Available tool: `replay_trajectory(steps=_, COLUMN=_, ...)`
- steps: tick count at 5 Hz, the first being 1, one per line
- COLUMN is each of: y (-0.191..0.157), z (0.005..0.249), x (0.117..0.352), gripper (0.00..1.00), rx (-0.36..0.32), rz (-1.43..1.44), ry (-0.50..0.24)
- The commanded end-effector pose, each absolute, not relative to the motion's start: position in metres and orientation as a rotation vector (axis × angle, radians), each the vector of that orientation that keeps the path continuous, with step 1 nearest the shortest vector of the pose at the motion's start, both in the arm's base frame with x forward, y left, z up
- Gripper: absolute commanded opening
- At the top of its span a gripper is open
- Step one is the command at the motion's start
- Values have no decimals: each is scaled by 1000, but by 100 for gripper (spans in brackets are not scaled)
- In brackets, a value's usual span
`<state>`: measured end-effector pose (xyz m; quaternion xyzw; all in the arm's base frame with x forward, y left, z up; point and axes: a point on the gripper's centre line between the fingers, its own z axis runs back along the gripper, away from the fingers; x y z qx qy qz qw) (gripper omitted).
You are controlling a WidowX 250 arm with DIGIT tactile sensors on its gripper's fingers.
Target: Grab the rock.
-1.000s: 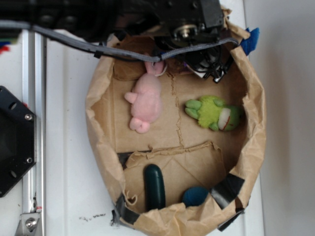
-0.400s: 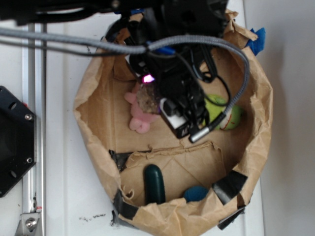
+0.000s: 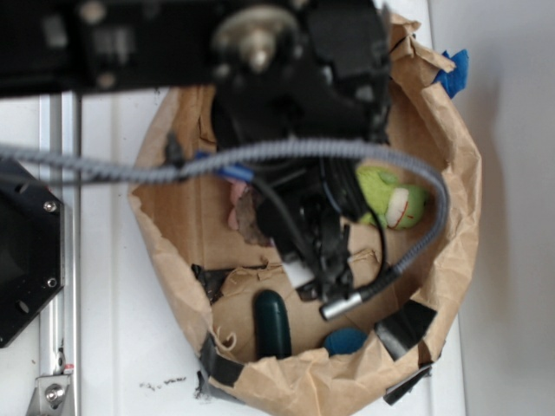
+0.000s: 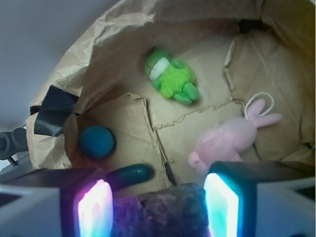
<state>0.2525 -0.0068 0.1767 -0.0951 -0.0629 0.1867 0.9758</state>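
A white table (image 3: 121, 347) carries a crumpled brown paper basket (image 3: 451, 217) mid-frame, with a black plate (image 3: 22, 251) at its left edge.

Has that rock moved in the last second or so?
Yes. The rock, held in the hand, has come down the picture toward the dark green object, which stayed put.

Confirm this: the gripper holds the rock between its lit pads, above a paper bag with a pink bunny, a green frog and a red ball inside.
One detail is wrong: the ball is blue, not red, as the wrist view shows. The rest stands: the gripper holds the rock between its lit pads, above the paper bag with the pink bunny and green frog inside.
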Motion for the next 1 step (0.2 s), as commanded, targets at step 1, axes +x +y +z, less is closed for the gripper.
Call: replay_trajectory(steps=1, y=-7, z=192, x=244, gripper=0, rx=-128, rz=427, ry=-228)
